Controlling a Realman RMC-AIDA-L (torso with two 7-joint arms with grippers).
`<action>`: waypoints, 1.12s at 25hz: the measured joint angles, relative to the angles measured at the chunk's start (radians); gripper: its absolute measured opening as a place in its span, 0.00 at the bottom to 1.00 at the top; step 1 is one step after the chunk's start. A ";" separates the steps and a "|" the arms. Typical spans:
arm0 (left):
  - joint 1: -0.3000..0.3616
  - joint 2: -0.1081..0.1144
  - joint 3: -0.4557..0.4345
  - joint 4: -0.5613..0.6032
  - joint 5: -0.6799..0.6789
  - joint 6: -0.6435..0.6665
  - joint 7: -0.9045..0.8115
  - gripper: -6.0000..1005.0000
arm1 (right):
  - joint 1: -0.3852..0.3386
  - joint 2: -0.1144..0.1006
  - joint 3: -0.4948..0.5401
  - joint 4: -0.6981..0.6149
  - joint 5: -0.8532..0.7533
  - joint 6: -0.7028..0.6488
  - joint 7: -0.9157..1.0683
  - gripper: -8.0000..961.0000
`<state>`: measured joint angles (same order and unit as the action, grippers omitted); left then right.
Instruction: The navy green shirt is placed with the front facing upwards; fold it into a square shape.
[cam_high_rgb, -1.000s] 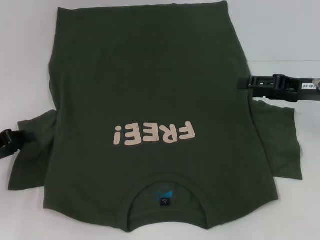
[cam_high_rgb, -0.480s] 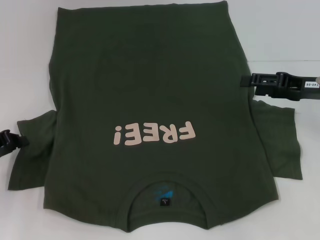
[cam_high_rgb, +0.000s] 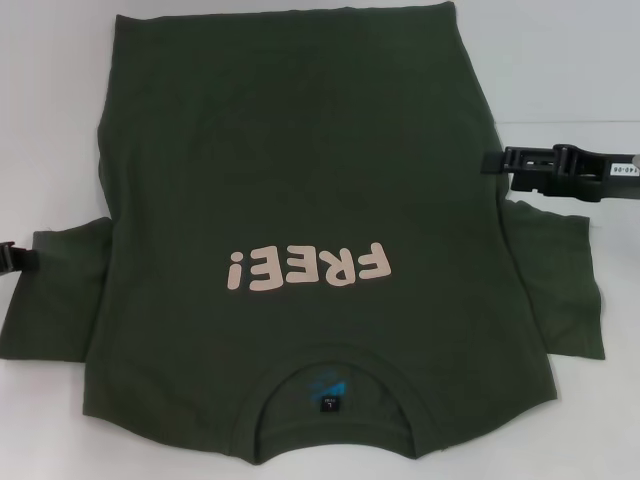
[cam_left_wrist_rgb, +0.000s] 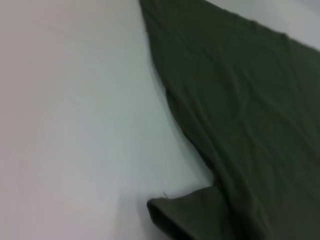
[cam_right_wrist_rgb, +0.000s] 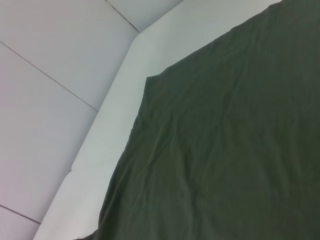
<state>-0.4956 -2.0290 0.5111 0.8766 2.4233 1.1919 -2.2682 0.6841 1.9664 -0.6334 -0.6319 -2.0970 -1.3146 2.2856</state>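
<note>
Two grippers flank the shirt (cam_high_rgb: 300, 200), which lies flat and face up on the white table (cam_high_rgb: 560, 60), its pink "FREE!" print (cam_high_rgb: 308, 268) and collar (cam_high_rgb: 335, 395) toward the robot, hem at the far side. The right gripper (cam_high_rgb: 490, 163) reaches in from the right, its tip touching or just over the shirt's right edge, a little beyond the spread right sleeve (cam_high_rgb: 565, 285); whether its jaws are parted or clenched cannot be told. The left gripper (cam_high_rgb: 12, 258) shows only as a dark tip at the picture's left border, right at the outer edge of the left sleeve (cam_high_rgb: 55, 295), which lies flat and spread out; its jaws are shut. From the left wrist, the shirt's edge and a curled bit of fabric (cam_left_wrist_rgb: 180, 212) lie on the table. From the right wrist, green cloth fills most of the view beside the table's far corner.
</note>
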 joint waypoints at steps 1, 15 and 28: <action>-0.008 0.000 0.006 0.009 0.019 -0.002 -0.007 0.00 | 0.000 0.000 0.000 0.000 0.000 0.000 0.000 0.87; -0.065 0.019 0.012 0.072 0.237 -0.065 -0.124 0.01 | 0.000 0.000 0.001 0.000 0.000 0.016 0.000 0.87; -0.118 0.044 0.014 0.093 0.337 -0.065 -0.155 0.01 | 0.003 -0.008 0.001 0.000 -0.002 0.021 0.010 0.87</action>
<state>-0.6139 -1.9847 0.5251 0.9698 2.7601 1.1267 -2.4230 0.6876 1.9589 -0.6321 -0.6319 -2.0988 -1.2938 2.2953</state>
